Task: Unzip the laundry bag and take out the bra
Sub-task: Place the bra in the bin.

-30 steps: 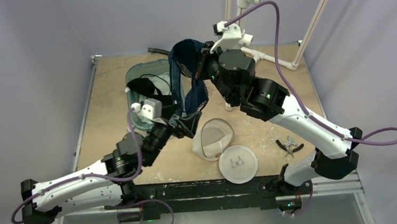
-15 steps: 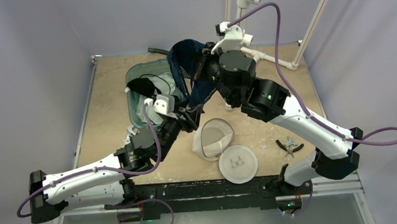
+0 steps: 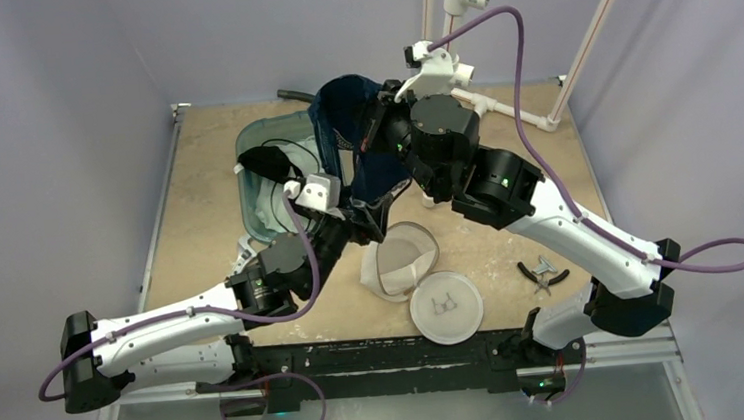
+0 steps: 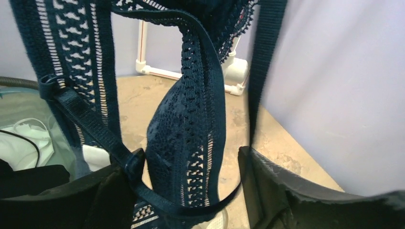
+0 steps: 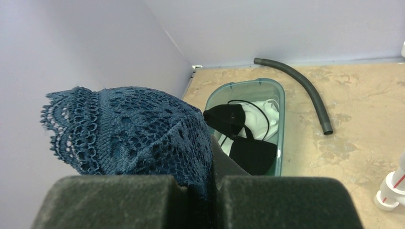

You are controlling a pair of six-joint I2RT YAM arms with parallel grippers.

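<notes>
One navy lace bra [image 3: 337,112] hangs high above the desk [image 3: 205,183], pinched in the closed right gripper [image 5: 213,183]. The left gripper [image 4: 186,160] stands wide apart with the bra's lower band dangling between its two fingers, gripping nothing. One white mesh laundry bag [image 3: 399,260] lies unzipped on the desk, its one round top [image 3: 446,306] flat just beside it. One teal tub [image 3: 246,195] holds black and white garments; one pair of pliers [image 3: 544,275] and one grey hose [image 5: 305,90] lie apart
</notes>
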